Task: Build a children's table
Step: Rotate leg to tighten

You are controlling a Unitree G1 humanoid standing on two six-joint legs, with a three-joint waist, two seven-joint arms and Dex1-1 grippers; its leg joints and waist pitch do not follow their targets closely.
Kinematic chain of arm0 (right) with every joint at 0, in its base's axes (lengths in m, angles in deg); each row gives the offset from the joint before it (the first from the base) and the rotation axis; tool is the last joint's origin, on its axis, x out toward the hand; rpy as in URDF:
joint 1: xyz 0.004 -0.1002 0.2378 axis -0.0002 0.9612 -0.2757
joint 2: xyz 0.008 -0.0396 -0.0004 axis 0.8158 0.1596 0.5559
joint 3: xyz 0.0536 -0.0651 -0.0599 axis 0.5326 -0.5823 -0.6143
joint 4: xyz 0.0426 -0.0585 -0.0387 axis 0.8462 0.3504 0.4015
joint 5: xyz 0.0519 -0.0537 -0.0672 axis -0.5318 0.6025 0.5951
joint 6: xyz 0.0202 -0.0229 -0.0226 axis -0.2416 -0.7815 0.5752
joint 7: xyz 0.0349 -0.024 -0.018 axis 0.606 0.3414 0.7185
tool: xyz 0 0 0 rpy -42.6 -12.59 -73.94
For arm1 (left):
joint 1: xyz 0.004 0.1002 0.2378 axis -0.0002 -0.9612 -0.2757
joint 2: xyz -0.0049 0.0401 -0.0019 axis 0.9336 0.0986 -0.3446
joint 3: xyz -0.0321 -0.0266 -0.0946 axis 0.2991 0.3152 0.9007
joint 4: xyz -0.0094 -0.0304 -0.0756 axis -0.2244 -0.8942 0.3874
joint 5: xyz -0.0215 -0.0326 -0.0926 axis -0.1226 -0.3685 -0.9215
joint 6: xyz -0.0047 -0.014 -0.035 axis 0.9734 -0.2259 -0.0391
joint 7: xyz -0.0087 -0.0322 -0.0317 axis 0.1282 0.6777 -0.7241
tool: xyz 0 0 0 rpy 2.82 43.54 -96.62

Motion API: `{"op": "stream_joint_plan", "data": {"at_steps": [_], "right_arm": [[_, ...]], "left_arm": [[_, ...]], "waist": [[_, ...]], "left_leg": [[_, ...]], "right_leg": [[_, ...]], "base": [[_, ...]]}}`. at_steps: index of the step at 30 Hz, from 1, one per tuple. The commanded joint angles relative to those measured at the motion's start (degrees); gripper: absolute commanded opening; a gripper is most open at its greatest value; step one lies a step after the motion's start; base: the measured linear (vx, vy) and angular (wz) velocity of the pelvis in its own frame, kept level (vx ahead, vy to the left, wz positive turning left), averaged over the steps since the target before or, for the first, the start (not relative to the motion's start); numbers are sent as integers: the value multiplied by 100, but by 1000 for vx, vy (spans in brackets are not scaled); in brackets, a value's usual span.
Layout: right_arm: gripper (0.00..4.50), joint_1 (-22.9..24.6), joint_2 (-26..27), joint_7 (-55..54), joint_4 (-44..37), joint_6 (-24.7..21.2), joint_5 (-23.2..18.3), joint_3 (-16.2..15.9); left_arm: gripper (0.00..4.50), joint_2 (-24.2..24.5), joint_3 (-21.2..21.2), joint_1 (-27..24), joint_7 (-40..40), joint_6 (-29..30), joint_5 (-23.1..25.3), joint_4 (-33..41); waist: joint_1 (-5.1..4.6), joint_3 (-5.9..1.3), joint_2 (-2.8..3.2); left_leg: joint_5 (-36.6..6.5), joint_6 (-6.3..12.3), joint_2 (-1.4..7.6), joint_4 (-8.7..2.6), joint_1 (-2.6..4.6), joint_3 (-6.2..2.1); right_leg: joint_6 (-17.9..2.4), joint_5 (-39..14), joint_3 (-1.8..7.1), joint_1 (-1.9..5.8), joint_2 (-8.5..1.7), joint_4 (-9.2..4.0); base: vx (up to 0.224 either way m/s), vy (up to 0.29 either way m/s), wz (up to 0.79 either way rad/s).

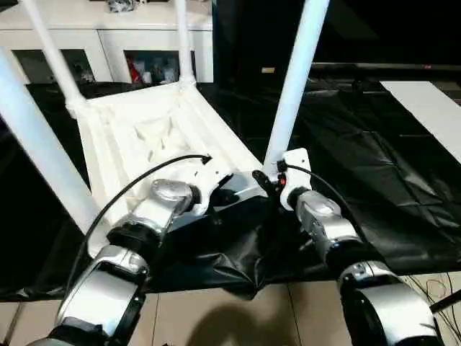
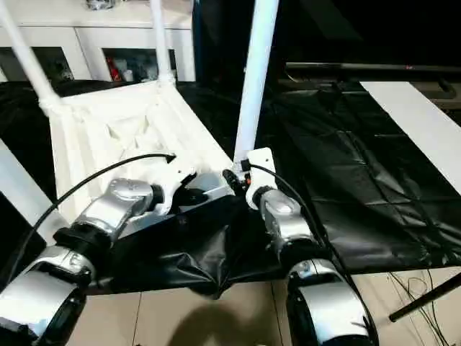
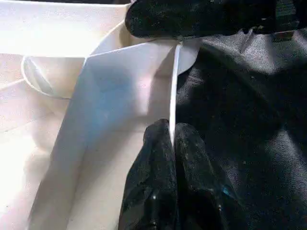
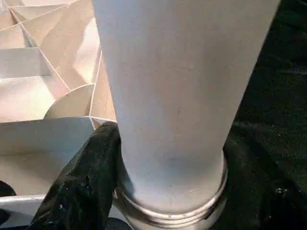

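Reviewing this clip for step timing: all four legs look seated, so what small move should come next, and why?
Probably a quick release and re-grip of the near right leg, to keep turning it tight in the tabletop. The left tool is pinched on its thin edge and the right tool straddles the base of the near right leg; four legs stand in the upturned tabletop.

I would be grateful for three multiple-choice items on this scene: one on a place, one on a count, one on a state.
1. Where does the tabletop lie?
A. on a black sheet
B. on bare tiles
C. on the cabinet

2. How many legs stand in its sockets?
A. two
B. three
C. four

3. What is the left gripper doing?
A. hanging open
B. pinching the tabletop's thin rim
C. gripping a leg

Answers:
1 A, the black sheet spreads under it.
2 C, one leg rises at each corner, the near right leg included.
3 B, its fingers are shut on the rim's edge.
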Motion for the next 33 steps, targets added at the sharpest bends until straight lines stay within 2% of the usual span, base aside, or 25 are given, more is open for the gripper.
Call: {"op": "stream_joint_plan", "data": {"at_steps": [1,3,6,7,8,10,12,13,14,16,20,22,25,27,28,29,32,33], "right_arm": [[334,27,278,847,-123,196,-119,-192],[334,86,136,1122,-243,279,-107,-219],[376,134,-55,1454,-338,290,-108,-275],[382,250,-370,2151,-565,156,-157,-399],[386,250,-370,2151,-565,156,-157,-399],[386,393,-676,2904,-842,16,-216,-509],[386,515,-889,3362,-1072,14,-238,-594],[386,577,-1012,3609,-1169,55,-223,-648],[386,595,-1053,3692,-1195,74,-211,-667],[386,684,-1235,4154,-1363,35,-264,-716],[386,761,-1360,4512,-1572,-19,-310,-817],[386,752,-1408,4753,-1603,-75,-291,-907],[386,732,-1446,4855,-1564,-64,-211,-976],[386,724,-1452,4847,-1542,-48,-183,-991],[370,711,-1478,4919,-1511,-65,-133,-1020],[353,708,-1479,4916,-1507,-63,-126,-1024],[349,695,-1480,4918,-1513,-84,-88,-1016],[329,700,-1485,4925,-1545,-119,-101,-1011]], "left_arm": [[0,-19,-61,-56,-152,97,160,-208],[0,79,-128,-103,86,14,154,-108],[0,211,-221,-182,399,-89,159,36],[0,424,-327,-333,863,-163,131,283],[0,424,-327,-333,863,-163,131,283],[0,641,-425,-479,1300,-294,109,488],[0,805,-465,-596,1671,-252,24,685],[0,910,-494,-682,1959,-348,-45,821],[0,948,-503,-713,2071,-395,-73,868],[0,1118,-528,-826,2493,-427,-182,1021],[0,1263,-530,-910,2832,-449,-302,1206],[0,1339,-512,-910,2879,-406,-307,1268],[0,1365,-484,-896,2874,-392,-304,1260],[0,1371,-483,-893,2884,-383,-308,1260],[0,1415,-471,-913,2881,-354,-299,1332],[0,1418,-470,-913,2883,-352,-300,1336],[0,1441,-466,-918,2931,-353,-306,1361],[0,1451,-468,-919,2955,-357,-310,1369]], "waist": [[-10,-280,-6],[-5,-282,7],[-5,-284,-10],[-11,-298,-20],[6,-306,-20],[-8,-311,-20],[9,-337,-1],[26,-337,7],[17,-337,7],[34,-349,13],[88,-325,7],[136,-315,6],[146,-305,-6],[145,-308,-5],[143,-316,22],[142,-317,15],[140,-330,8],[139,-330,9]], "left_leg": [[-2146,63,-25,-393,49,-5],[-2088,110,-21,-390,38,0],[-1929,165,-17,-386,13,6],[-1833,203,-20,-371,2,12],[-1753,240,-9,-372,-12,5],[-1477,361,-7,-346,-40,20],[-1286,387,7,-322,-16,27],[-1107,452,22,-308,-24,33],[-1057,485,17,-298,-33,44],[-1023,541,24,-287,-5,54],[-1149,514,45,-307,35,73],[-1298,398,47,-322,46,78],[-1365,306,39,-333,33,73],[-1345,280,36,-333,33,70],[-1313,261,32,-328,32,68],[-1303,264,32,-326,34,71],[-1157,313,27,-312,31,72],[-1142,323,25,-309,31,73]], "right_leg": [[-975,-1971,88,149,-143,-498],[-1035,-1825,87,157,-144,-484],[-1128,-1631,82,188,-145,-460],[-1152,-1558,80,208,-145,-445],[-1159,-1471,78,239,-155,-438],[-1275,-1058,76,253,-135,-389],[-1383,-728,81,261,-133,-344],[-1504,-340,74,270,-118,-301],[-1563,-200,70,266,-104,-282],[-1701,23,64,268,-105,-246],[-1690,-201,74,244,-113,-266],[-1601,-459,85,232,-121,-286],[-1521,-635,92,234,-134,-298],[-1494,-668,94,237,-138,-299],[-1493,-590,93,238,-134,-294],[-1502,-549,93,238,-131,-292],[-1555,-291,88,249,-120,-263],[-1564,-266,88,249,-118,-261]], "base": [[0,0,0],[0,0,0],[0,0,0],[0,0,0],[0,0,0],[0,0,0],[27,-3,0],[53,-1,-1],[53,-1,-1],[0,0,0],[0,0,0],[0,0,0],[0,0,0],[0,0,0],[0,0,0],[0,0,0],[0,0,0],[0,0,0]]}}
